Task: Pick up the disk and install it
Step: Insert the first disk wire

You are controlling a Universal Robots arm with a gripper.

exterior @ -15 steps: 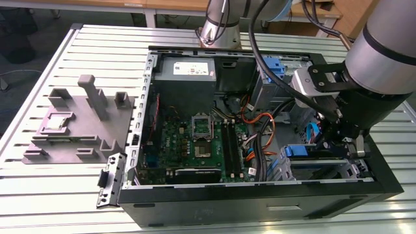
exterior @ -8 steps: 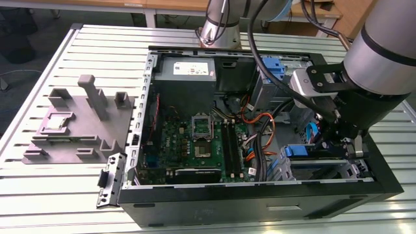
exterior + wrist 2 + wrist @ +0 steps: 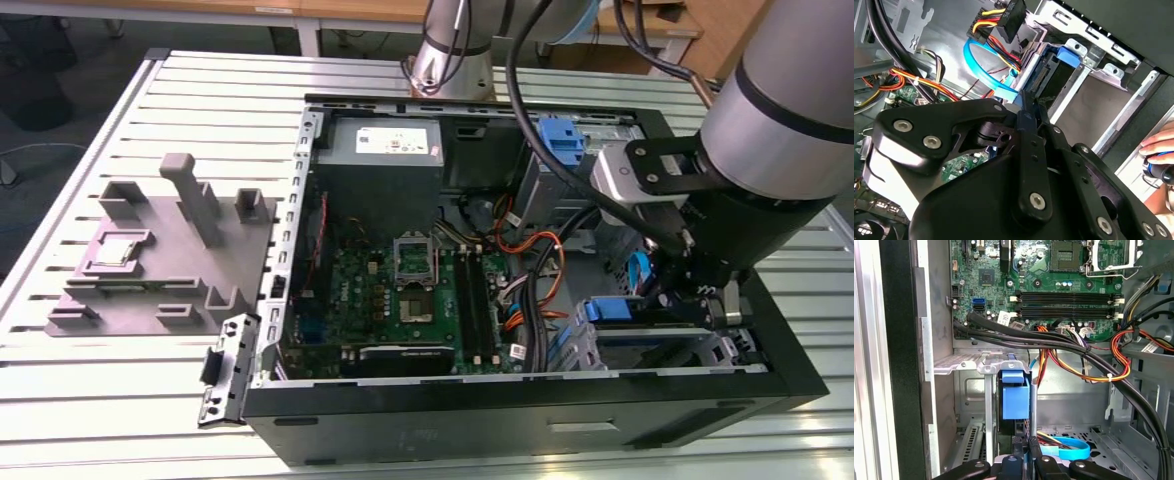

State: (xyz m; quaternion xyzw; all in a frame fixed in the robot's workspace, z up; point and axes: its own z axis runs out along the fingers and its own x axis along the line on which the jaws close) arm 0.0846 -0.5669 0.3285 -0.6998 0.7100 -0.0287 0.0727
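Holding the disk point(image 3: 622, 310) on edge inside the drive cage point(image 3: 667, 348).
Exterior view: reaching down into the cage with the gripper point(image 3: 699, 300). Second wrist view: pinching the disk's thin end, apparently. First wrist view: standing it upright. Probably handling as dense, stiff and shock-sensitive, so gripping by the edges.

High exterior; wrist views (close) inside case point(image 3: 534, 412)
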